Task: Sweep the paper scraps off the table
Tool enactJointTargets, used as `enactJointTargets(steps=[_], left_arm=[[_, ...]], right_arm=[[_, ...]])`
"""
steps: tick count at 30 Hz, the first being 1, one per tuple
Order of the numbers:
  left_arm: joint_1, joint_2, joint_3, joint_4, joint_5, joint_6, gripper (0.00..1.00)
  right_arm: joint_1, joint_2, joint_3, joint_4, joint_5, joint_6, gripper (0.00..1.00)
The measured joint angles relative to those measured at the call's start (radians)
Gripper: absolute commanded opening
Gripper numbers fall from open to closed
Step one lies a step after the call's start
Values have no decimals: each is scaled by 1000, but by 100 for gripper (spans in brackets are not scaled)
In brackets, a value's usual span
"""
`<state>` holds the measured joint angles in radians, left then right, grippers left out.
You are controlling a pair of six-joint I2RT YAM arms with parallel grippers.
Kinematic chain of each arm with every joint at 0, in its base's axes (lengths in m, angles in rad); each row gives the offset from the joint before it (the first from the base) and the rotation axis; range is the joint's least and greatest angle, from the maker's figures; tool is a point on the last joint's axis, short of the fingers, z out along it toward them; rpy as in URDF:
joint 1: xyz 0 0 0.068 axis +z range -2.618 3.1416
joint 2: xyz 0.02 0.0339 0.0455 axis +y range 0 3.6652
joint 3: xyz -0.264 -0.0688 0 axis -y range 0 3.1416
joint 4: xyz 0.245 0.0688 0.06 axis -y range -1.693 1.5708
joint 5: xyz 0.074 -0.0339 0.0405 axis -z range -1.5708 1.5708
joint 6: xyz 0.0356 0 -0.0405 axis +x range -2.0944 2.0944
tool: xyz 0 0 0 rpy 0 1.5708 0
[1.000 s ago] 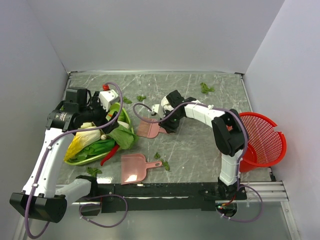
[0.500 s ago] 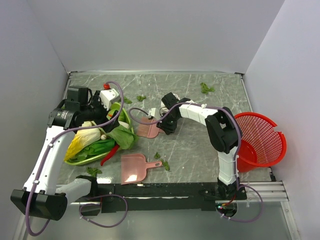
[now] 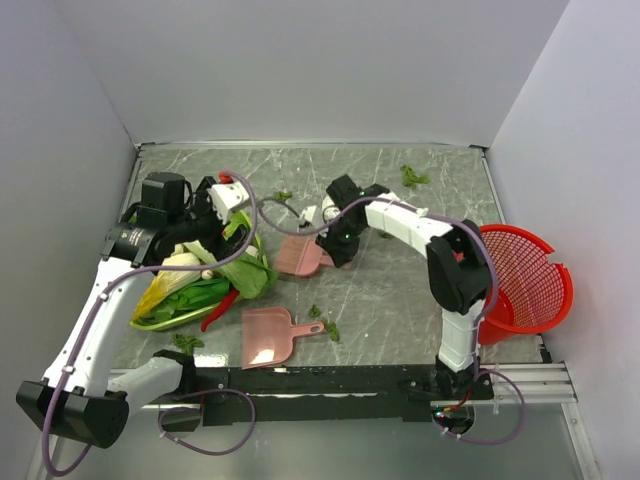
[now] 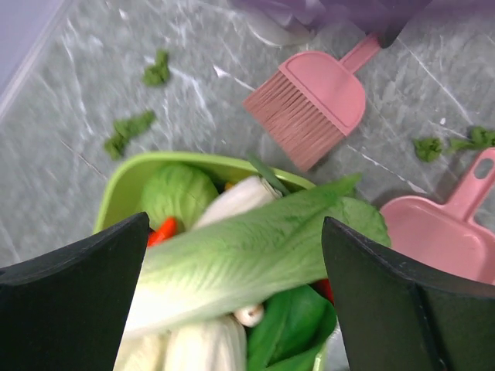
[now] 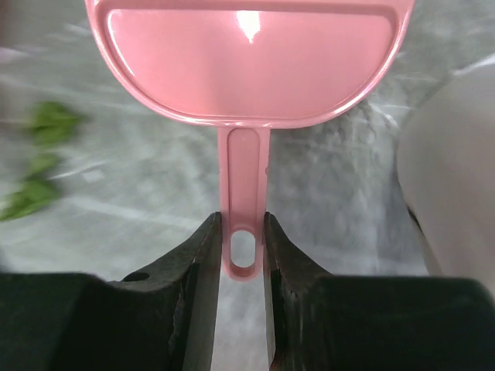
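Note:
Small dark-green paper scraps lie scattered on the dark marble table (image 3: 400, 290): one at the back right (image 3: 412, 177), one near the back (image 3: 283, 195), a few at the front (image 3: 322, 322), and more in the left wrist view (image 4: 128, 131). My right gripper (image 5: 242, 232) is shut on the handle of a pink brush (image 5: 247, 54), whose head lies mid-table (image 3: 298, 257). A pink dustpan (image 3: 268, 335) lies near the front edge. My left gripper (image 4: 233, 232) hangs open above a green tray (image 4: 124, 185) of vegetables, holding nothing.
A red mesh basket (image 3: 525, 280) leans off the table's right edge. The green tray holds lettuce (image 4: 255, 247), cabbage and a red pepper at the left. A white lump (image 5: 456, 154) sits just right of the brush. Grey walls stand on three sides.
My right gripper's jaws have closed onto the brush handle. The left gripper has shifted slightly toward the back right, still open.

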<state>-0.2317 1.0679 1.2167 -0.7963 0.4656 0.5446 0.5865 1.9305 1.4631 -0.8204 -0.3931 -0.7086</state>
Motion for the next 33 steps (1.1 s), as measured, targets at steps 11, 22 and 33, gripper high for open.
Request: enactJointTargets(steps=[11,22,33], left_arm=[[-22,-40,34,312,-14,140,97],[-187,76,277,206,95,352,95],[-446,168,233,74,3,568,84]], right_arm=[[-59,-217,338,-310,-181,163,0],[-190,-223,371,-375,-429,290,0],[-181,-223,369,-438,-552,296,0]])
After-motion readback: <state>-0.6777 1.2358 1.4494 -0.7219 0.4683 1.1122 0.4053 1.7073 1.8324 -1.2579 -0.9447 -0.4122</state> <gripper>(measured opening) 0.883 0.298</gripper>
